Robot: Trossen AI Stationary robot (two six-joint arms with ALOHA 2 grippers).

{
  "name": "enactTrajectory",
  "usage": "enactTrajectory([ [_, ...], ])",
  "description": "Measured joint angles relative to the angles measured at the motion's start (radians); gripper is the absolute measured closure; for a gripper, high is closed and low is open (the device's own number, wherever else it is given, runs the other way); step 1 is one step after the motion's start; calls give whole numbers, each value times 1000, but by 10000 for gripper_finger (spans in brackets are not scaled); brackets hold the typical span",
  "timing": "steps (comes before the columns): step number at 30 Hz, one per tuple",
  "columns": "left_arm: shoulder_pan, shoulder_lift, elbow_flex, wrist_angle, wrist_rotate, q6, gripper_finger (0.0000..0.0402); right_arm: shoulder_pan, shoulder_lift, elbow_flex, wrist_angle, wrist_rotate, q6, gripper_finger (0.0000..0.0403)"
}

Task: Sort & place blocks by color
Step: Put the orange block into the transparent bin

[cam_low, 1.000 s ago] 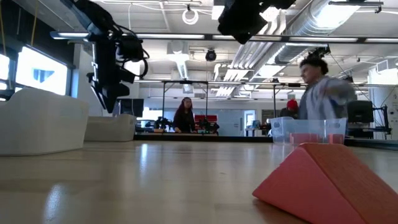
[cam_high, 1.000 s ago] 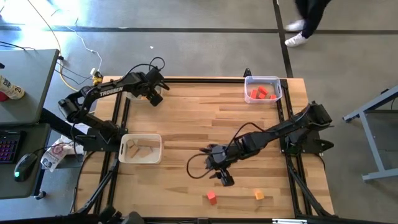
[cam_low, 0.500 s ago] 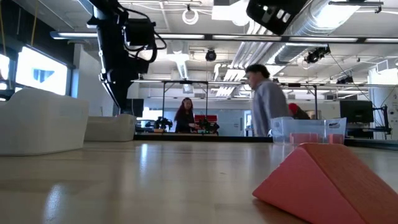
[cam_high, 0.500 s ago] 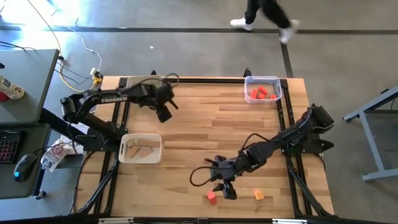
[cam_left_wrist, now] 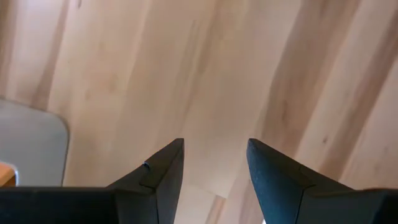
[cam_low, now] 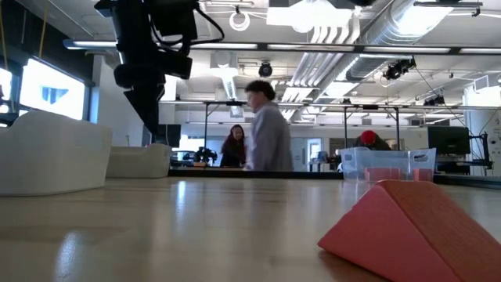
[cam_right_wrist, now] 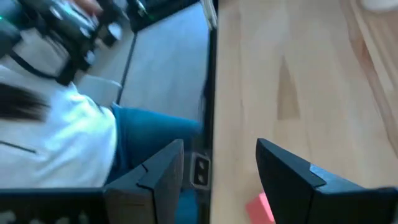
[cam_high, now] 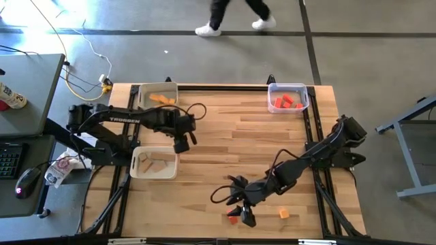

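Hovering over bare worktop near the light-wood bin, left gripper is open, empty. Right gripper, fingers apart, is high above the red block; orange block lies nearby.

red block: mostly hidden under right pincer in high view, cut by frame edge in right wrist view | red wedge: cropped by low view's edge | red-bin pieces: too small to count | walking person: blurred | seated person beyond right pincer: blurred, cropped
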Motion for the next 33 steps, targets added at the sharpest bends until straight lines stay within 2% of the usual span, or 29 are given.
enactTrajectory([
  [4, -37, 0, 0, 0, 0, -12, 240, 0, 0, 64, -16, 10, -19, 215],
  [7, -53, 0, 0, -16, 0, -14, 240, 0, 0, 111, -105, 49, -24, 215],
  [12, -64, 0, 0, -81, -7, -26, 240, 0, 20, 172, -244, 89, 68, 215],
  [24, -59, -1, 0, -103, -34, -22, 240, -1, 209, 368, -548, 15, 356, 216],
  [33, -59, -1, 0, -96, -48, -26, 240, 2, 313, 401, -563, -53, 582, 215],
])
